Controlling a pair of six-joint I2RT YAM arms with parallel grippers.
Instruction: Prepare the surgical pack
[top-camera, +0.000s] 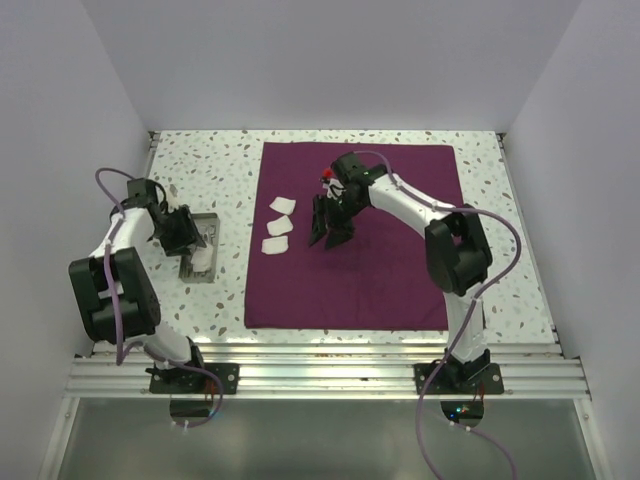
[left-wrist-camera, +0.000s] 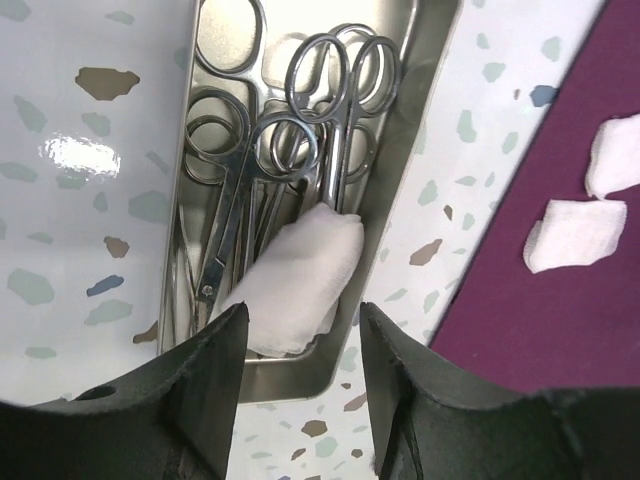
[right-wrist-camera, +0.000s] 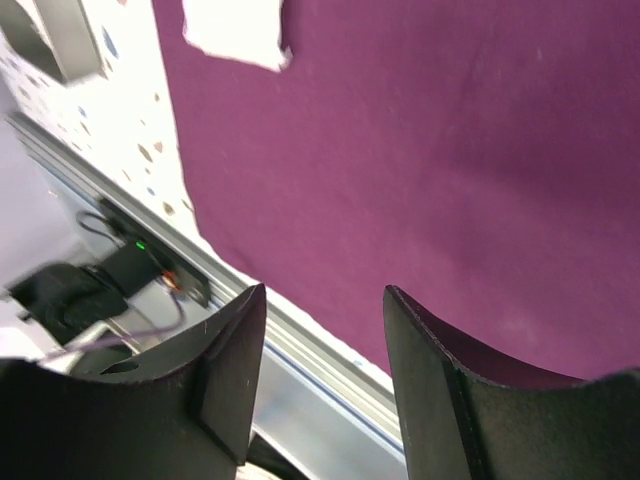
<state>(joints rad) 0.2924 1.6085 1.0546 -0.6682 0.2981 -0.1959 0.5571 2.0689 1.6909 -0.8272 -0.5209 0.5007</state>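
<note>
A maroon cloth (top-camera: 355, 240) lies flat on the table, with three white gauze squares (top-camera: 279, 226) near its left edge. Left of it stands the small metal tray (top-camera: 205, 218). In the left wrist view the tray (left-wrist-camera: 420, 120) holds steel scissors (left-wrist-camera: 335, 110) and a crumpled gauze (left-wrist-camera: 295, 275) at its near end. My left gripper (left-wrist-camera: 303, 330) hangs open just above that end, nothing between its fingers. My right gripper (top-camera: 330, 238) hovers open and empty over the cloth (right-wrist-camera: 450, 150), right of the gauze squares. One gauze square (right-wrist-camera: 235, 25) shows at the top of the right wrist view.
The speckled tabletop (top-camera: 200, 160) is boxed in by white walls on the left, back and right. An aluminium rail (top-camera: 320, 365) runs along the near edge, carrying both arm bases. Three gauze squares (left-wrist-camera: 575, 235) lie on the cloth to the tray's right.
</note>
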